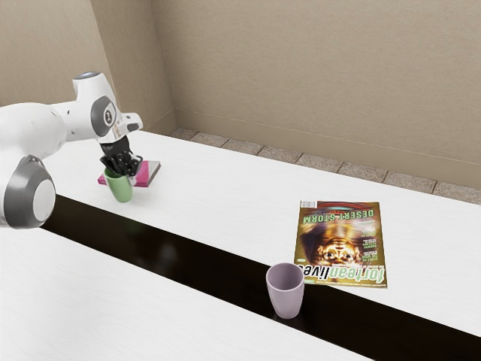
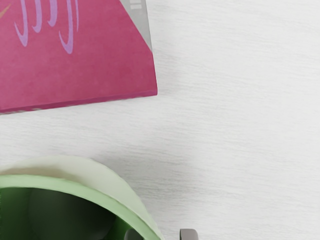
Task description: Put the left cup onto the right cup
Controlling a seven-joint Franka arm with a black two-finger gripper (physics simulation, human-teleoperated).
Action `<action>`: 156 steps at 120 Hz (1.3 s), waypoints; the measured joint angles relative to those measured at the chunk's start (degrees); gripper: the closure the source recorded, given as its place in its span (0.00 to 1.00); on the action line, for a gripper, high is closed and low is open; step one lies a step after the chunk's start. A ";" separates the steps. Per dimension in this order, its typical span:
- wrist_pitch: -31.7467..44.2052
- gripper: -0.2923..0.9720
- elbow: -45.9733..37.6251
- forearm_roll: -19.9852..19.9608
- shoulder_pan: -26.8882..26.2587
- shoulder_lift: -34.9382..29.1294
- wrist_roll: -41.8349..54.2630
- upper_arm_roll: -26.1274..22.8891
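Note:
The left cup is a green cup (image 1: 119,186) standing on the white table at the exterior view's left, just in front of a pink book (image 1: 145,174). My gripper (image 1: 120,165) is down on its rim, open. In the wrist view one fingertip (image 2: 188,234) shows just outside the green cup's (image 2: 75,200) wall, with a small gap to it, and a dark shape sits just inside the rim. The right cup is a pale purple cup (image 1: 285,290), upright on the table's dark strip at the exterior view's right, far from my hand.
A magazine (image 1: 340,243) lies flat just behind the purple cup. The pink book (image 2: 70,50) lies close behind the green cup. A dark strip (image 1: 188,259) runs across the table in front of the green cup and under the purple cup. A wall stands behind the table.

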 joint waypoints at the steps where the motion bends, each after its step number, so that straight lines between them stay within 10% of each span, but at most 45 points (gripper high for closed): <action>1: 0.00 0.79 0.00 0.00 0.00 -0.01 0.00 0.00; 79: -3.89 0.85 1.07 7.77 -1.19 -2.52 -1.42 -0.69; 117: -12.06 0.85 -6.57 15.99 -21.01 -18.75 -6.60 -8.35; 156: -14.47 0.85 -9.59 16.86 -36.55 -20.40 -13.30 -11.10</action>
